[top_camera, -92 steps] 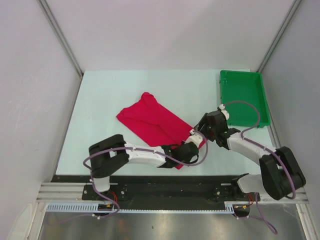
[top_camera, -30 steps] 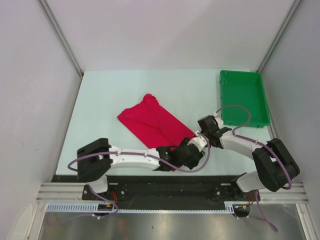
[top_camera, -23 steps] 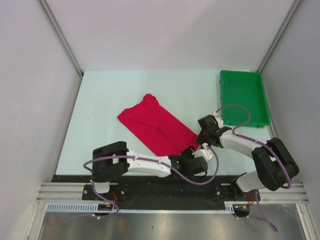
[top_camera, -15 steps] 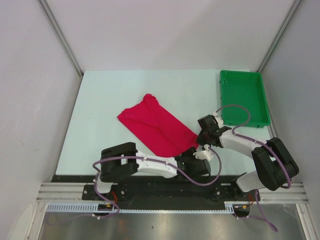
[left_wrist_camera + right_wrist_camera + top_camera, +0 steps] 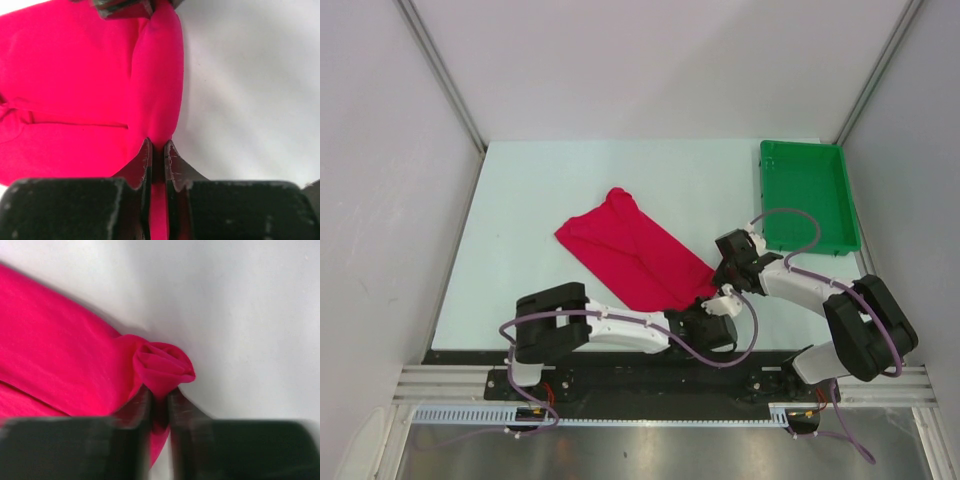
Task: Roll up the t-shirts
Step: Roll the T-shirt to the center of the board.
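Worktop (image 5: 540, 190): folded crimson t-shirt (image 5: 630, 245) lies diagonal mid-surface, well apart from the green tray (image 5: 807, 200). Left end effector (image 5: 158, 145) is clenched on the near hem, right end effector (image 5: 159, 392) pinches the bunched corner. Looks like roll start. Next: turn the hem over evenly with both.

A rectangular green plastic tray (image 5: 809, 200) sits at the far right corner of the pale matte tabletop (image 5: 550, 180), its long side along the right edge. Plain white wall panels (image 5: 650, 60) enclose the table, joined by slanting grey metal posts (image 5: 438, 70). A black-and-silver mounting rail (image 5: 620, 378) spans the near edge.
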